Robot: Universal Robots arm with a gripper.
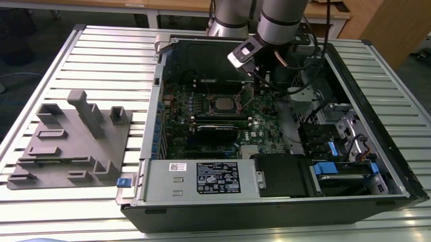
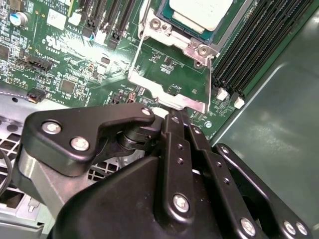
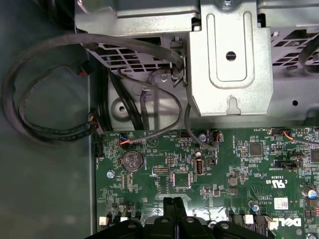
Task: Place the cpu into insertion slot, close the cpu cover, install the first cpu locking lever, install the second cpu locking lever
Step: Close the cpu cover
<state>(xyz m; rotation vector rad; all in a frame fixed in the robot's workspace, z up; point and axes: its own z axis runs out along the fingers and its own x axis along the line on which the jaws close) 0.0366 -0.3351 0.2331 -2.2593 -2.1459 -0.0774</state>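
Second wrist view: the end effector (image 2: 180, 119) has its two black fingers (image 2: 171, 130) pressed together with no gap visible between them. Their tips sit right at the free edge of the cpu cover (image 2: 184, 102). Whether they pinch that edge or only touch it, I cannot tell. The cover, a thin silvery frame, stands swung open from its hinge beside the socket, tilted up off the motherboard (image 2: 65, 64), and green board shows through its square opening. Beyond the hinge the cpu (image 2: 199, 12) lies flat in the socket with its dull metal top uncovered. The black memory slots (image 2: 254, 50) run just beside the socket.

In the first wrist view the closed fingertips of the end effector (image 3: 173, 201) point down over the motherboard (image 3: 224, 169). A round coin cell (image 3: 133, 160) sits on the board near them. Black cables (image 3: 40, 124) loop off the board's edge, below a folded metal bracket (image 3: 229, 59).

In the exterior view the arm reaches down into an open computer case (image 1: 377, 166) lying on a slatted table (image 1: 101, 55). The end effector (image 1: 258, 79) hangs just beside the cpu (image 1: 222, 104), toward the exterior view's right. A power supply (image 1: 202, 176) fills the near end of the case. A grey moulded fixture (image 1: 67, 141) rests on the table, well apart at the exterior view's left.
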